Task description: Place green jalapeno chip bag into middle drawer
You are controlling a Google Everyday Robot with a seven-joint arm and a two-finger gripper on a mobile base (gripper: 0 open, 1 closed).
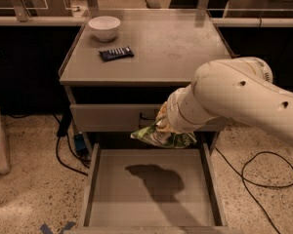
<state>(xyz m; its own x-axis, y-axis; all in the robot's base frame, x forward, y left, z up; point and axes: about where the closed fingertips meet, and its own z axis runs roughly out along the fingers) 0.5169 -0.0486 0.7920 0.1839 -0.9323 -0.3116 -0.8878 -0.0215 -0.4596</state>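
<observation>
The green jalapeno chip bag (162, 136) is a crumpled light-green foil bag. It hangs in the air above the back of the open middle drawer (149, 201), whose flat grey floor shows its shadow. My gripper (167, 125) is at the end of the big white arm, just in front of the upper drawer front, and is shut on the top of the bag. The arm's wrist hides most of the fingers.
On the cabinet top (180, 48) stand a white bowl (104, 27) at the back left and a small dark-blue wrapped bar (116, 53). The closed upper drawer front (110, 117) is behind the bag. Black cables (256, 172) lie on the floor on both sides.
</observation>
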